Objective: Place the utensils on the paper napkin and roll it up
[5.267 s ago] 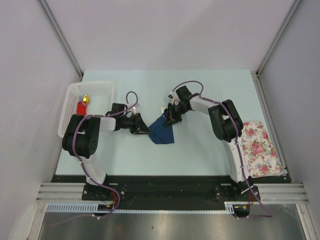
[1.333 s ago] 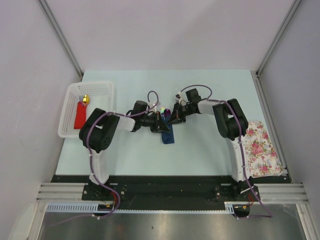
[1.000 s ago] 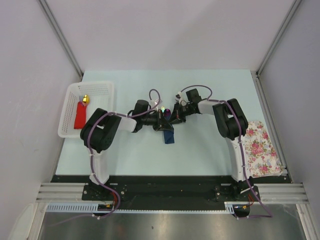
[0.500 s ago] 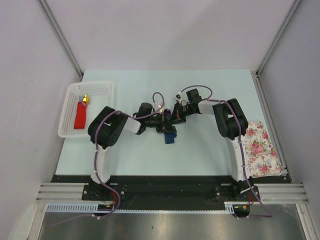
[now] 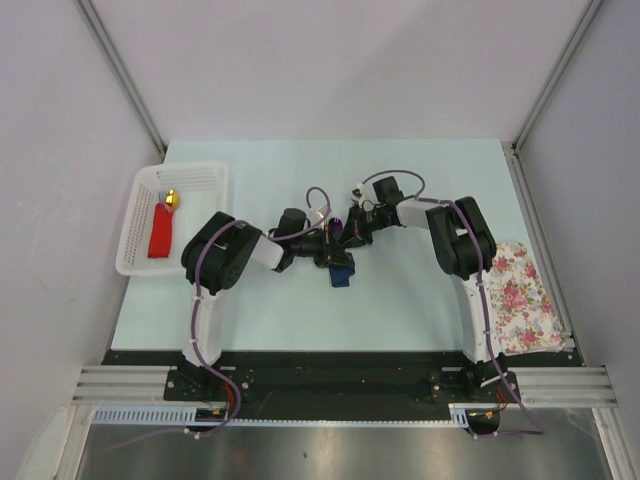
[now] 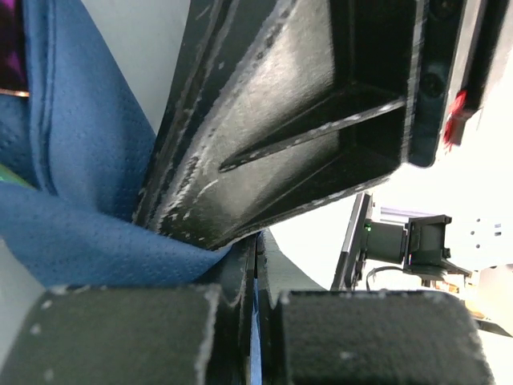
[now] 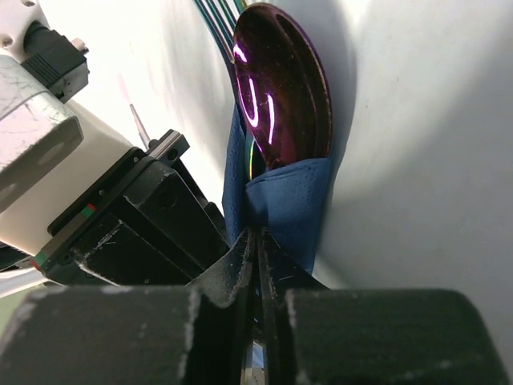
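The navy-blue paper napkin (image 5: 341,270) lies rolled into a narrow bundle near the table's middle, wrapped around the utensils. A shiny purple spoon bowl (image 7: 280,96) and thin green tines stick out of its far end; the handles are hidden inside. My left gripper (image 5: 328,252) is shut on a fold of the napkin (image 6: 88,184), with a blue sliver between its jaws. My right gripper (image 5: 347,240) is shut on the napkin's edge (image 7: 284,208) from the opposite side. The two grippers meet tip to tip over the bundle.
A white basket (image 5: 142,200) at the left holds a rolled red napkin with a gold spoon sticking out. A white cloth with pink floral print (image 5: 515,295) lies at the table's right edge.
The napkin has gone from a spread sheet to a narrow roll. My left gripper has moved right toward the right gripper, carrying the fold over. The right gripper has barely moved.
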Tool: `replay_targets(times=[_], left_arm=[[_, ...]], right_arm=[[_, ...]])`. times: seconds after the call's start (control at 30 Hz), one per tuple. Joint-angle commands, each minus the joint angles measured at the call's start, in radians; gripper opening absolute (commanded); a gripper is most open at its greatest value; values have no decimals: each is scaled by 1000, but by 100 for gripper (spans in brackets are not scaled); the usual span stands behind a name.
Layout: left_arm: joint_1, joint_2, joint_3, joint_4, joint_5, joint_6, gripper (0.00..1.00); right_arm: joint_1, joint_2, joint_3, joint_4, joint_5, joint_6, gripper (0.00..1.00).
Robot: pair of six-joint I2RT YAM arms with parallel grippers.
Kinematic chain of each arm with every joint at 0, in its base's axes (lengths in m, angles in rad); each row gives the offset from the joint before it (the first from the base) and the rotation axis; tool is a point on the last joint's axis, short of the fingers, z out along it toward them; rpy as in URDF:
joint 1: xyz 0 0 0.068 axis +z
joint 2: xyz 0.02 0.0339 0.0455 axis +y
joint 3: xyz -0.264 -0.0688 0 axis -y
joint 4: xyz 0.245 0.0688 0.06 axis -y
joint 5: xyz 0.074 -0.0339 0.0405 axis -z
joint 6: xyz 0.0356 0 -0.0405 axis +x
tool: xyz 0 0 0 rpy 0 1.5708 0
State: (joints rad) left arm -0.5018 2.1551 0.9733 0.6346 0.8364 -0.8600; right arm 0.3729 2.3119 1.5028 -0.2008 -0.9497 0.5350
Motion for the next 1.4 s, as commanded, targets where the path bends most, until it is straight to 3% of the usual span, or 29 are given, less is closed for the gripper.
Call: replay_targets(times=[0.0,0.27,0.6,0.77,1.37], left_arm=[[-27,32,-35,-36,46,42,1],[-26,46,-27,-39,72,72,3],[-27,9,-16,-113,124,180,1],[-26,17,2,-177,133,249,2],[-21,17,-12,-154,135,250,11]], right_arm=[[-40,-6,32,-165,141,-70,14],[-62,-66,106,-270,95,-119,31],[-46,-5,145,-290,66,-119,30],[-40,-25,108,-272,16,-113,36],[-14,-60,43,-437,34,-331,41]])
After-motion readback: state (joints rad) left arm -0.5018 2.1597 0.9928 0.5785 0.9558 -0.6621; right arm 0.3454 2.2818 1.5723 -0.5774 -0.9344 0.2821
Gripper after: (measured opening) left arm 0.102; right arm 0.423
